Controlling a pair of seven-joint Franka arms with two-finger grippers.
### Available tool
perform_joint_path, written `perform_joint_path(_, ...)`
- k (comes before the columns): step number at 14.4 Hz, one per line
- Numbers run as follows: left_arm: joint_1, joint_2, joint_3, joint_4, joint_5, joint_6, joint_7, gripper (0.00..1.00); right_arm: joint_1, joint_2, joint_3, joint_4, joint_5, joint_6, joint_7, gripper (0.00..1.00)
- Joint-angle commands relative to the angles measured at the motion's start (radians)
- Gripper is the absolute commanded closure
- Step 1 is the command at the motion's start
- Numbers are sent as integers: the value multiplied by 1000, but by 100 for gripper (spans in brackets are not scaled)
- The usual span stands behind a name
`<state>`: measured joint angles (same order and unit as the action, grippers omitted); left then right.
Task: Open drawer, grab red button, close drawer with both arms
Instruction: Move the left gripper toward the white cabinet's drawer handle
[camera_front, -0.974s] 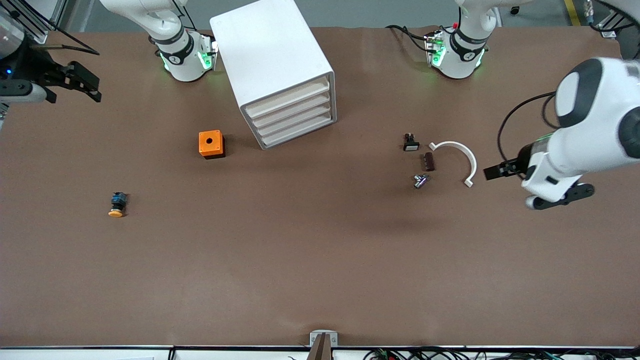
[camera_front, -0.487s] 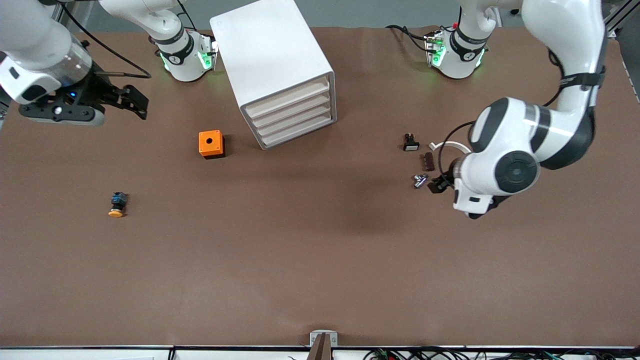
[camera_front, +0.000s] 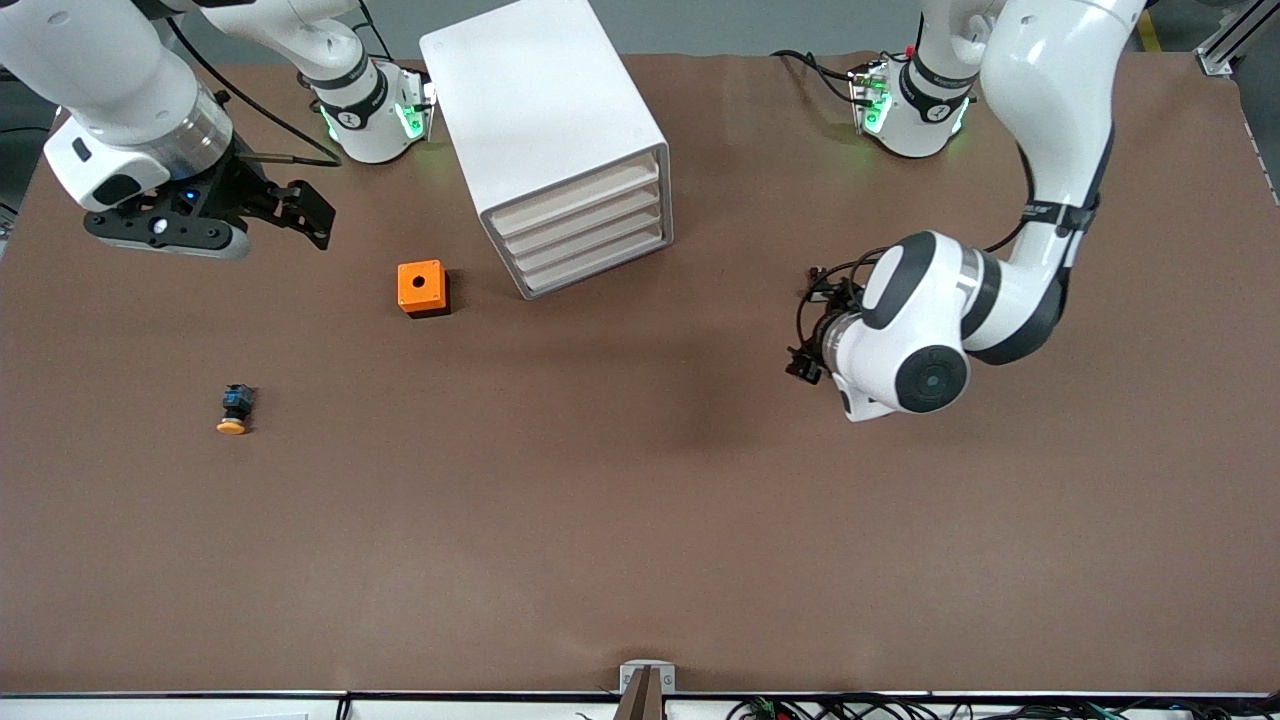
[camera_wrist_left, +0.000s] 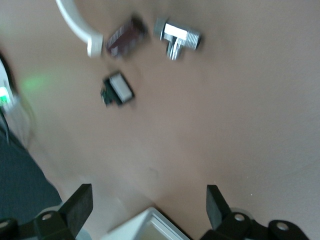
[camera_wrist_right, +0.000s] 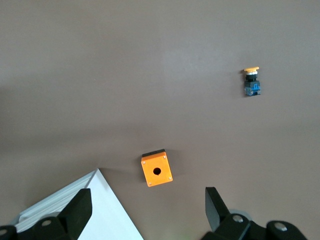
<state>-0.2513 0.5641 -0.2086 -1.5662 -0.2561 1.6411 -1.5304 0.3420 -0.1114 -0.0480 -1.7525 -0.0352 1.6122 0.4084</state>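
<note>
The white cabinet (camera_front: 545, 120) stands toward the robots' bases, and its four cream drawer fronts (camera_front: 585, 232) are all shut. The button is in view. My left gripper (camera_front: 808, 325) hangs open over the table beside the cabinet, toward the left arm's end. In the left wrist view the left gripper (camera_wrist_left: 147, 205) holds nothing, and a cabinet corner (camera_wrist_left: 150, 227) shows between its fingers. My right gripper (camera_front: 312, 212) is open over the table toward the right arm's end. In the right wrist view the right gripper (camera_wrist_right: 147, 207) is empty above the table.
An orange cube with a hole (camera_front: 422, 288) sits beside the cabinet. A yellow-orange capped button (camera_front: 234, 409) lies nearer the front camera. Under the left arm lie a white curved piece (camera_wrist_left: 75, 25), a brown block (camera_wrist_left: 125, 37), a metal fitting (camera_wrist_left: 177, 37) and a black part (camera_wrist_left: 118, 90).
Both arms have swung in over the table toward the cabinet. The left arm now covers the small parts. Both grippers have stayed open.
</note>
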Motion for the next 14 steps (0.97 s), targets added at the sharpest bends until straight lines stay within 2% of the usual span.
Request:
perform_joint_path(1,-66,46,5,28,-73,26,-166,0,6,19,-12,48,26,-5,18,0)
perform_joint_path(5,-140,103,5,28,-222,48,-330,0,-1,22,-13,57,38,-2,24,0)
perform_joint_path(9,-187,131,5,25,-363,48,-431,0,-29,32,-20,85,124,-2,49,0)
perform_joint_path(12,-224,158,5,26,-440,48,-538,0,-29,32,-20,88,123,-2,47,0)
perform_joint_path(14,-226,172,5,26,-532,43,-608,0,-25,32,-20,94,112,-5,44,0)
